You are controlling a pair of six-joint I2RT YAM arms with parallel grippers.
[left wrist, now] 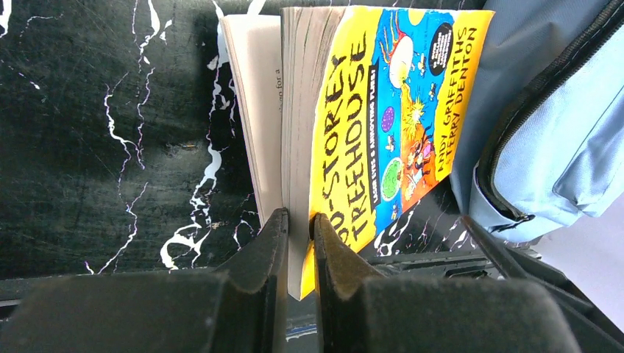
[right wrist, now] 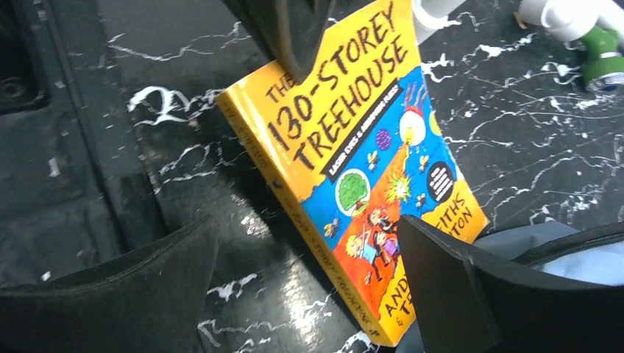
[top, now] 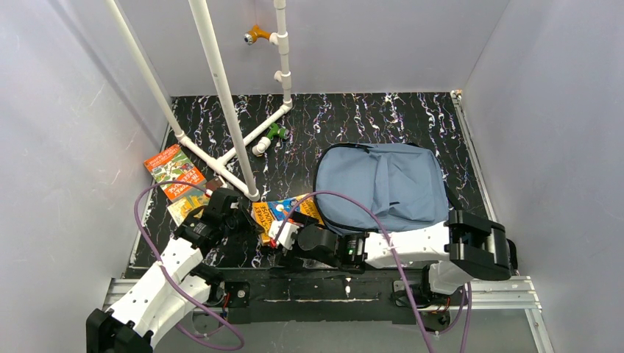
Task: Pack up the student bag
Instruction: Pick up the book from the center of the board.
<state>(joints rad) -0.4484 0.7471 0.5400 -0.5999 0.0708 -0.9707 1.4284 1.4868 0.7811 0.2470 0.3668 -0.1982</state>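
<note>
The dusty-blue student bag (top: 386, 184) lies flat at centre right, its zipped edge (left wrist: 559, 132) just beside a yellow "130-Storey Treehouse" book (top: 285, 212). My left gripper (left wrist: 298, 239) is shut on the near corner of that book (left wrist: 383, 118), one finger on the cover and one under the page block, and the cover side is raised. My right gripper (right wrist: 309, 283) stands wide open over the book's (right wrist: 353, 169) other end, next to the bag (right wrist: 566, 254). Its fingers (right wrist: 471, 294) touch nothing. From above, both grippers meet at the book, left (top: 252, 219) and right (top: 279, 237).
An orange-and-green book (top: 173, 170) lies on another at the left of the black marbled table (top: 353, 125). A white pipe frame (top: 221, 95) rises just behind the yellow book, with a green fitting (top: 277, 132) at its foot. Grey walls close in three sides.
</note>
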